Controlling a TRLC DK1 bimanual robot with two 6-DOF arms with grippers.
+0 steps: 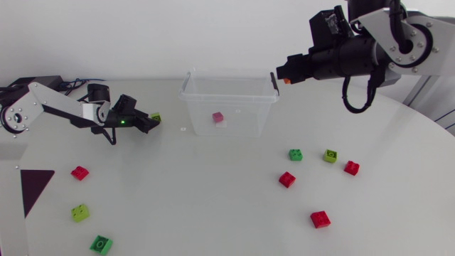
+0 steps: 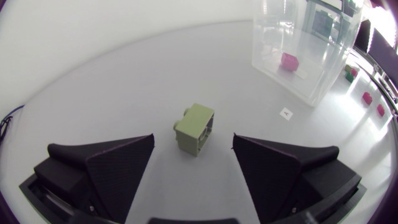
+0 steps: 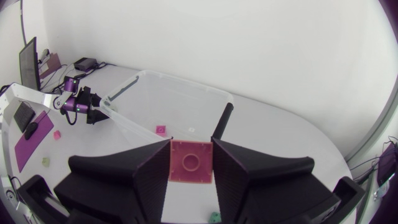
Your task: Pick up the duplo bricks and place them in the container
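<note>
Duplo bricks: one pink brick (image 1: 217, 117) already in container (image 1: 245, 121). Right end effector (image 3: 191, 146) clamped on red brick (image 3: 191, 165), raised near container rim, not yet released. Left end effector (image 2: 193, 138) spread wide around lime brick (image 2: 196, 127) on bench (image 1: 213, 206), ungripped. Eight more loose; mostly undone.

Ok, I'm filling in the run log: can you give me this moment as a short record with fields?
container: clear, one pink-red brick inside
left gripper: open, light green brick on the table between its fingers, untouched
right gripper: shut on a red brick, near the container's rim
left loose bricks: red, light green, green
right loose bricks: three red, one green, one light green
</note>
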